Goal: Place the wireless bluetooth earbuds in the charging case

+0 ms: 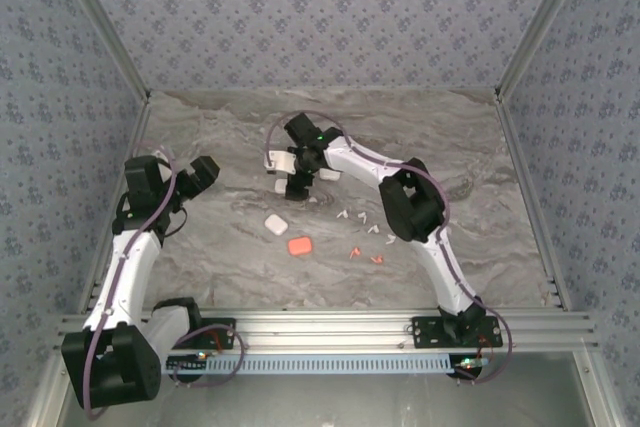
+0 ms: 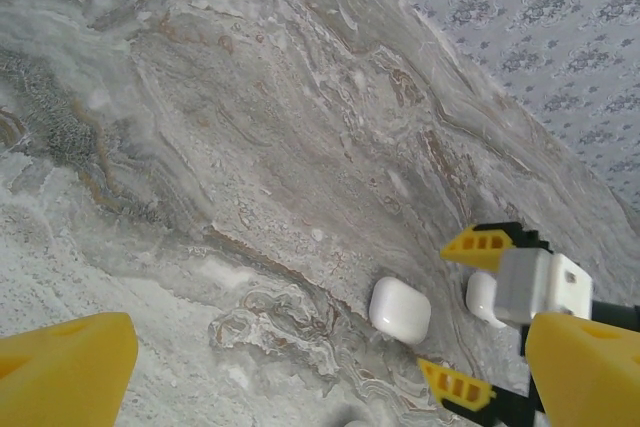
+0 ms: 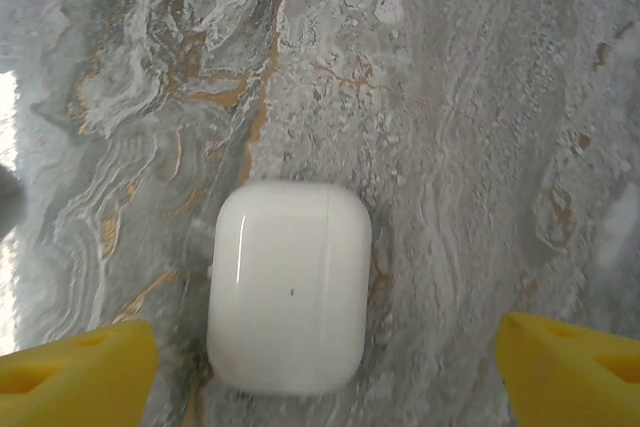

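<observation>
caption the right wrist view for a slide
Open right gripper hovers over a white charging case on the marbled table

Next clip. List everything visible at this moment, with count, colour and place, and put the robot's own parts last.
white charging case: at least two, white; one between the right gripper's fingers, another mid-table, left of the red case.
red case: one, orange-red; mid-table.
white earbuds: about four, white; scattered right of the cases, too small to count surely.
red earbuds: two, red; right of the red case.
table: one, grey marble pattern.
walls: blue-grey patterned; around three sides.
rail: one, silver; near edge.
left gripper: open, empty; left part of the table.
right gripper: open; straddling a white case, not touching it.
</observation>
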You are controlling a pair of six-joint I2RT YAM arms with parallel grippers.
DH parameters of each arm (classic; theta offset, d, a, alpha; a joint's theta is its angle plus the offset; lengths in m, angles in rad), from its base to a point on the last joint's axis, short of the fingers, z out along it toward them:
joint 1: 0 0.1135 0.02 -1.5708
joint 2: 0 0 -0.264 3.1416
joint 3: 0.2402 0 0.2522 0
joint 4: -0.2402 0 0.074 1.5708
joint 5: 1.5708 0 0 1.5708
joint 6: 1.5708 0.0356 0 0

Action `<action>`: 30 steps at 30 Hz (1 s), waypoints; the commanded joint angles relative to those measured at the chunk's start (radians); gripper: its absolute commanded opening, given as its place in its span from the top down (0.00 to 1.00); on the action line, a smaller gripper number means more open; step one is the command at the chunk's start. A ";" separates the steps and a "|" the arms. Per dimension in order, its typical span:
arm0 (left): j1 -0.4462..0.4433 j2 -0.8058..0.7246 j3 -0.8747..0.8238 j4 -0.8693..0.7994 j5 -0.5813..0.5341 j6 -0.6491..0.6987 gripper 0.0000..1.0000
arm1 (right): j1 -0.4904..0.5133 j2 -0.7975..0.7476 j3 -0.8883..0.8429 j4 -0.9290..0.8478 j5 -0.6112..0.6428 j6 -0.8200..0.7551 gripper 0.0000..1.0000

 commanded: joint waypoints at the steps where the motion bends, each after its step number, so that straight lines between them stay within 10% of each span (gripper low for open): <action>1: 0.006 -0.015 -0.007 -0.015 0.020 0.018 0.01 | 0.013 0.051 0.058 -0.088 -0.002 -0.008 0.12; 9: 0.007 -0.015 0.001 -0.016 0.020 0.023 0.01 | 0.013 0.079 0.062 -0.105 -0.017 -0.004 0.19; 22: 0.007 -0.014 -0.002 0.005 0.059 0.028 0.02 | -0.002 -0.014 -0.040 0.014 0.014 0.061 0.59; 30: 0.006 0.002 -0.002 0.097 0.288 0.027 0.06 | -0.041 -0.293 -0.294 0.182 -0.024 0.082 0.62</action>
